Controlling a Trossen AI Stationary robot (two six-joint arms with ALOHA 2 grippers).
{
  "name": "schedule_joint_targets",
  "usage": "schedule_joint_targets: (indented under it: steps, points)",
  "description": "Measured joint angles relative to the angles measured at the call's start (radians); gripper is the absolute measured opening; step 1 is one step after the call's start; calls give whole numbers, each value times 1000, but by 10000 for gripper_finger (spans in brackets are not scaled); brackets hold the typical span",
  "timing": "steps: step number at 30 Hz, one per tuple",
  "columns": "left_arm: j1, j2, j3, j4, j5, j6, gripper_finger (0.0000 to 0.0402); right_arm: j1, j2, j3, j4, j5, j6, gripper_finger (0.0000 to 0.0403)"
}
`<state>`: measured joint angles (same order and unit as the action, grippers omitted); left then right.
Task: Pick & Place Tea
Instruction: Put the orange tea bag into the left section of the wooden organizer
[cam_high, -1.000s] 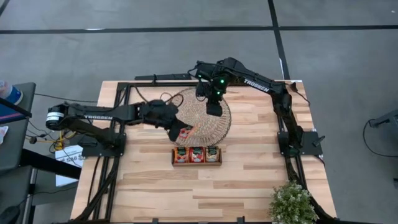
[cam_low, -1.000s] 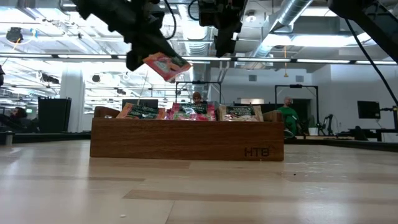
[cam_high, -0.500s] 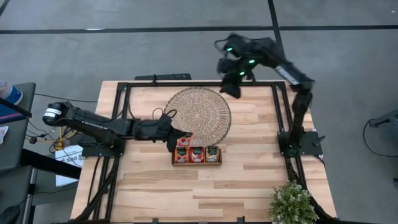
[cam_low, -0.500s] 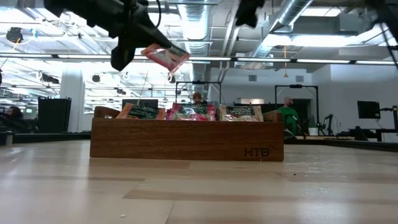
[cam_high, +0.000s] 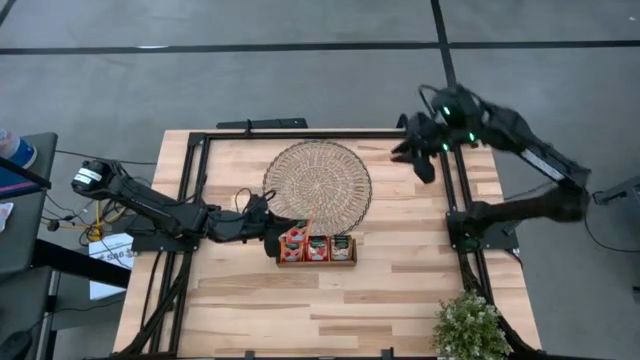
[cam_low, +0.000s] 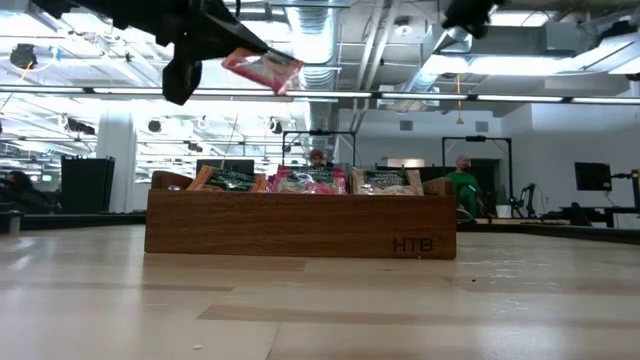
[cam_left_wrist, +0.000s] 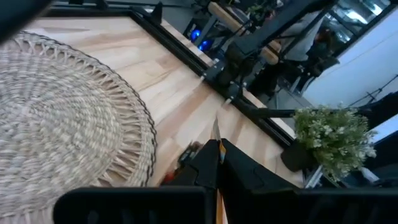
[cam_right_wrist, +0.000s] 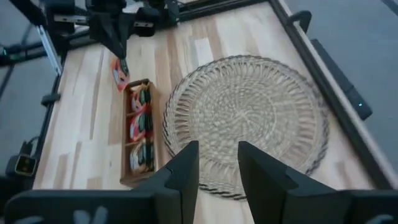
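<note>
Above the wooden tray's left end, left gripper clamped on a tea sachet, hanging high. Could land on already stuffed compartments and slide off if released early. Right gripper partly open, holding nothing, moving beyond the woven mat.

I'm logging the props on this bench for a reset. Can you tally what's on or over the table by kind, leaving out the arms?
Round woven straw mat: 1
Small brown wooden three-compartment tray: 1
Red-orange tea sachet held in the left gripper above the tray: 1
Green potted plant at the table corner: 1
Total: 4 (sachets packed in the tray cannot be counted)
</note>
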<state>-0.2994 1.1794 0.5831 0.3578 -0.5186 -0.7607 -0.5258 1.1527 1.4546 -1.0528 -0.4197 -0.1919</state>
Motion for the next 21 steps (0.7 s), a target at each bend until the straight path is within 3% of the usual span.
schedule_joint_targets:
  steps: [4, 9, 16, 21]
  points:
    - [-38, 36, 0, 0, -48, -18, 0, 1, -215, -303, 190, 0, 133, 102]
    - [-81, 109, 0, -3, -99, -48, 0, 16, -445, -548, 379, 2, 312, 102]
    - [-161, 165, -7, -27, -172, -126, 0, 72, -639, -671, 522, 71, 404, 102]
    - [-272, 170, -76, 3, -307, -221, 0, 110, -738, -691, 535, 130, 464, 102]
